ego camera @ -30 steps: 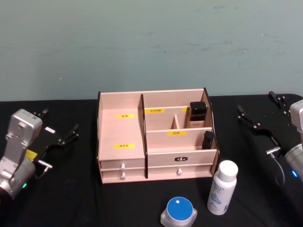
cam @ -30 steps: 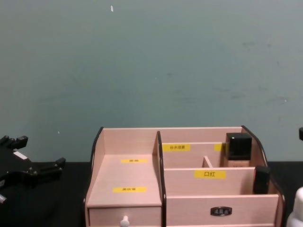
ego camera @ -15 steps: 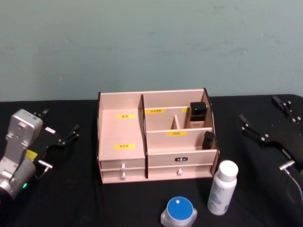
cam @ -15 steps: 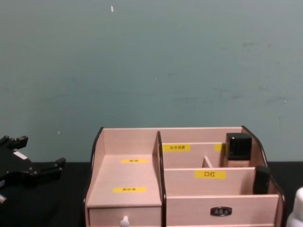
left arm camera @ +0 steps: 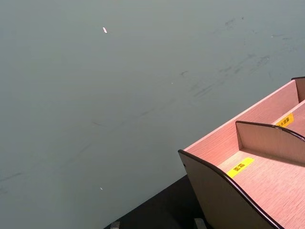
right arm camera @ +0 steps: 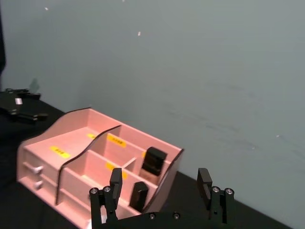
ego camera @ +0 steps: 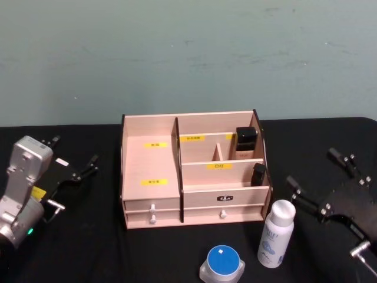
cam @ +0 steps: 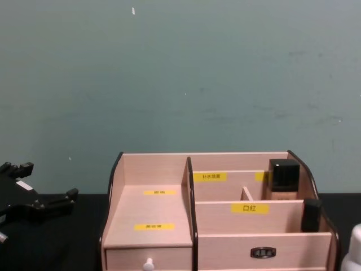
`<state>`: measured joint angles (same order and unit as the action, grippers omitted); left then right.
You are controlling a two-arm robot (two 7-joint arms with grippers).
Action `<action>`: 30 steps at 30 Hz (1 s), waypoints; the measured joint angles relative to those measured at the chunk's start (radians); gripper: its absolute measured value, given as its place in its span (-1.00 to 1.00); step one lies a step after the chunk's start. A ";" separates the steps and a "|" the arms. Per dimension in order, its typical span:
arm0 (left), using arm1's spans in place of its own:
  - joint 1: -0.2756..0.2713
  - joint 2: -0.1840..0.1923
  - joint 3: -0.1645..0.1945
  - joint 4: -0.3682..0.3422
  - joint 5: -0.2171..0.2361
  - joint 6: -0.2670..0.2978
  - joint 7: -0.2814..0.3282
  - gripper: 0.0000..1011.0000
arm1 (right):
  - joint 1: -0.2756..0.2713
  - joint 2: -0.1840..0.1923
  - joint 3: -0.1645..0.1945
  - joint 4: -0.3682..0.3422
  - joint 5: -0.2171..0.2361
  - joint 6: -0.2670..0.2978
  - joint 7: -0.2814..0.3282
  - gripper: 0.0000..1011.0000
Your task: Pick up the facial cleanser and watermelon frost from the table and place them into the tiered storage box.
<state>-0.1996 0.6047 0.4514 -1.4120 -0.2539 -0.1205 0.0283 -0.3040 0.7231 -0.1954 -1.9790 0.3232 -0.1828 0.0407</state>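
Note:
The tiered storage box (ego camera: 153, 194) stands mid-table, seen too in the chest view (cam: 152, 226) and both wrist views (left arm camera: 252, 167) (right arm camera: 71, 157). In front of it to the right stands a white bottle with a white cap, the facial cleanser (ego camera: 277, 234) (cam: 355, 248). Left of the bottle sits a small clear jar with a blue lid, apparently the watermelon frost (ego camera: 222, 263). My right gripper (ego camera: 311, 165) (right arm camera: 159, 183) hovers open just right of the bottle, holding nothing. At the table's left, my left gripper (ego camera: 73, 152) (cam: 51, 179) rests open and empty.
A black-capped bottle (ego camera: 246, 141) and a small dark item (ego camera: 259, 173) occupy the box's right compartments. Black cloth covers the table (ego camera: 88, 247). A grey-green wall stands close behind.
My right gripper has moved up and forward from the back right to beside the white bottle. The left arm has not moved.

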 joint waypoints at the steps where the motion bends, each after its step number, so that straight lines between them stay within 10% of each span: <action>1: 0.000 0.000 0.000 0.000 0.000 0.000 0.000 1.00 | -0.007 0.000 0.001 -0.004 0.000 -0.001 0.002 0.99; 30: 0.000 0.000 0.000 0.000 0.000 0.000 0.000 1.00 | -0.120 -0.036 0.020 -0.001 0.015 0.011 0.093 0.99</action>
<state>-0.1995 0.6047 0.4514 -1.4120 -0.2539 -0.1205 0.0283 -0.4241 0.6870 -0.1756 -1.9797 0.3380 -0.1715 0.1338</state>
